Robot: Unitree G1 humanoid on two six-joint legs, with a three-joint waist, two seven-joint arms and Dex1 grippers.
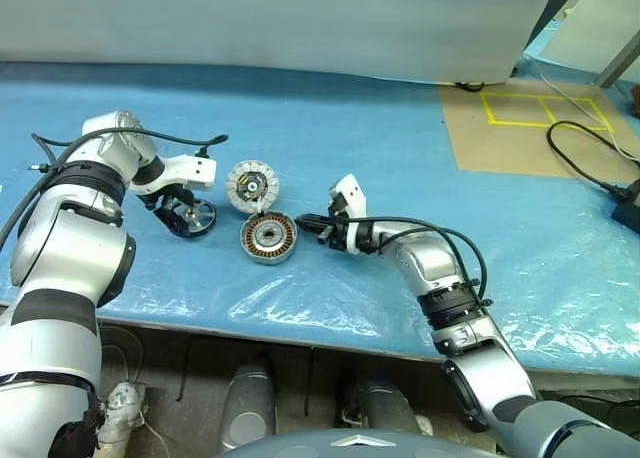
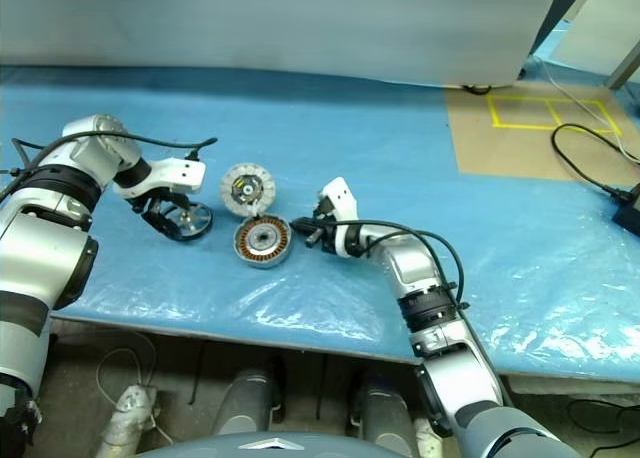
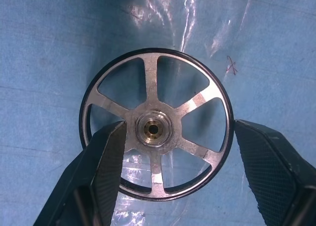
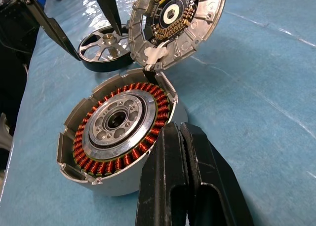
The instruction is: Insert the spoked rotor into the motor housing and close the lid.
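While the spoked rotor [image 1: 190, 218] lies flat on the blue table cover [image 1: 400, 148], the left gripper [image 1: 178, 206] stands over it pointing steeply down, jaws wide apart and nothing held. In the head views the motor housing [image 1: 268, 237] sits just to the rotor's right, between the two arms, with its hinged lid [image 1: 251, 186] tipped open behind it. The right gripper [image 1: 318, 227], fingers pressed together and empty, rests just beside the housing's right edge.

Left wrist view: rotor [image 3: 156, 125] seen face-on, hub between the two open fingers [image 3: 98, 167], which straddle the rim; wheel axis runs along the gripper's line.

Right wrist view: copper windings of the housing [image 4: 118, 132] face up, cavity unobstructed. The left arm is judged the nearer for the pickup; the carry goes rightward.
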